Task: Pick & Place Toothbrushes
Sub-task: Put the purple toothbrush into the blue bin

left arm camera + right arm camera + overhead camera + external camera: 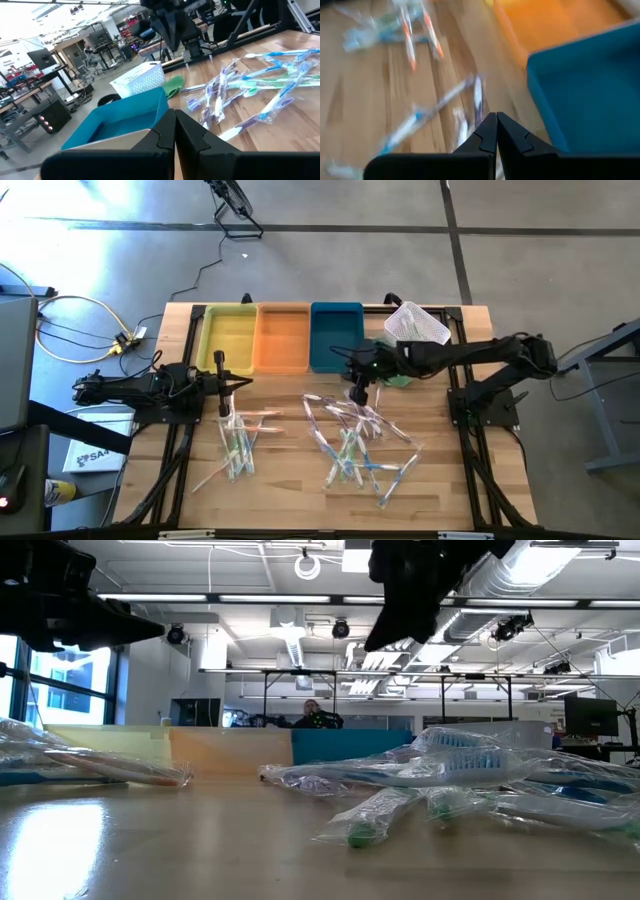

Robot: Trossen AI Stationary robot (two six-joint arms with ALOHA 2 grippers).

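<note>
The toothbrushes (350, 442) lie loose on the wooden table (280, 490) in two heaps: a small one (236, 442) near the left arm and a larger, tangled one toward the right. Each is a thin stick sealed in a clear, crinkled wrapper; handles show white, green, blue and orange-pink. In the low view a white-bristled head (470, 755) is plain through its wrapper, but the handles behind overlap so much that no count is possible. In the right wrist view the brushes (420, 30) are smeared streaks, with orange, pale blue, purple and green parts to tell.

No writing on the wrappers can be read. A white box (92, 456) on the floor by the table's left side carries dark lettering, too small to make out.

The left gripper (221, 376) hangs above the table just in front of the yellow tray (228, 340), fingers pressed together and holding nothing. The right gripper (359, 387) hovers over the far edge of the larger heap, just in front of the blue tray (335, 335), its fingers also closed and empty. An orange tray (282, 338) sits between the two trays. A white mesh basket (415, 326) stands beside the blue tray with a green object (172, 85) against it, partly hidden by the right arm.
</note>
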